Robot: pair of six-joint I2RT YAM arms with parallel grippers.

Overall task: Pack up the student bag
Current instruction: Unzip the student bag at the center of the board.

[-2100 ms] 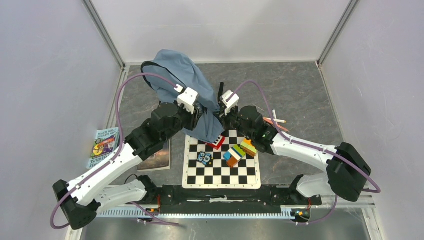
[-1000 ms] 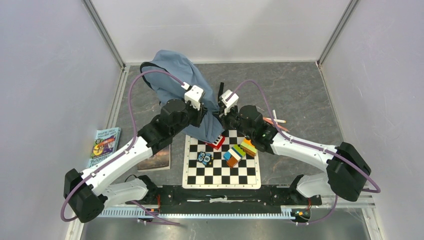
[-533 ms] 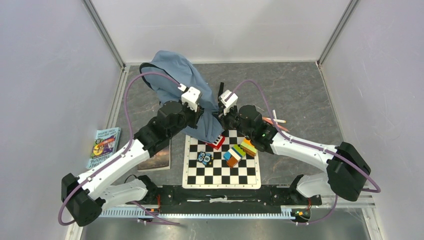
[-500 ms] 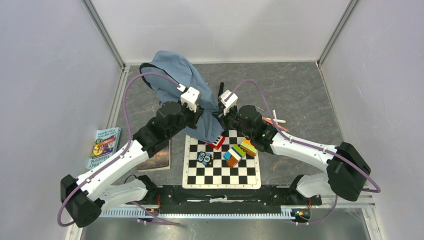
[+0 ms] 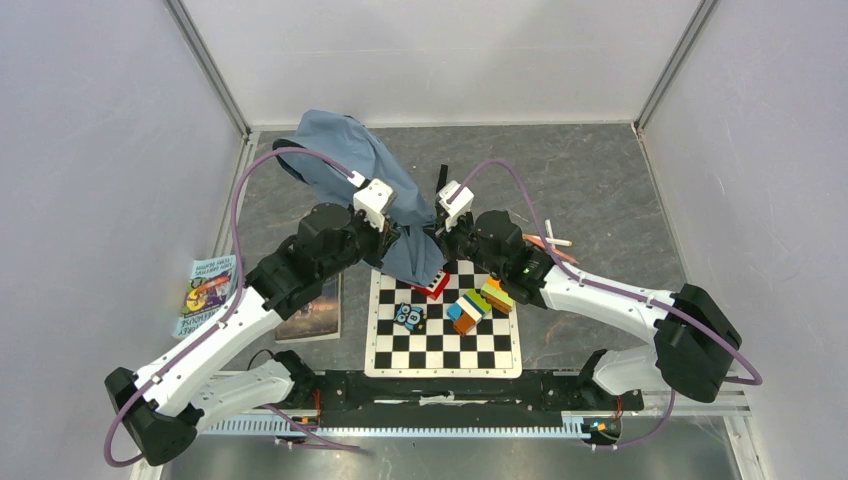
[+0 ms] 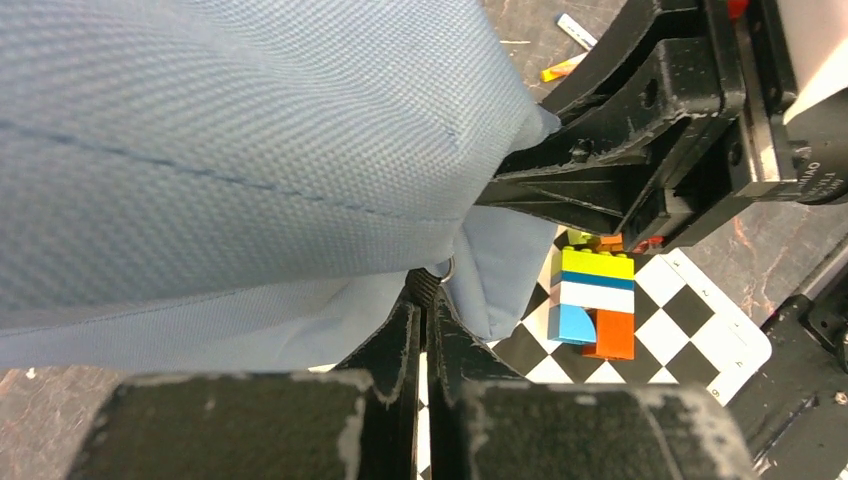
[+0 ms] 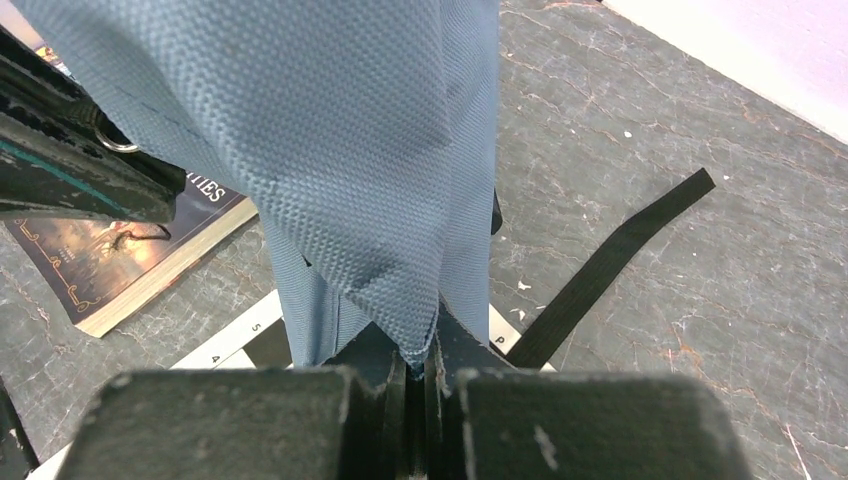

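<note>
student bag (image 6: 230, 150): runs past the top and left edges of the left wrist view; opening not visible.
chessboard (image 5: 440, 345): far left corner hidden under the bag's fabric.
dark book (image 5: 318, 315): partly covered by the left arm (image 5: 250, 310); cover unreadable.
pens (image 5: 553, 241): partly behind the right arm (image 5: 600, 295); kind unclear.

The soft dusty-blue student bag (image 5: 345, 150) is lying crumpled toward the far left of the desk (image 5: 600, 190), its near end standing pinched up, a black strap (image 7: 610, 265) trailing flat.
</note>
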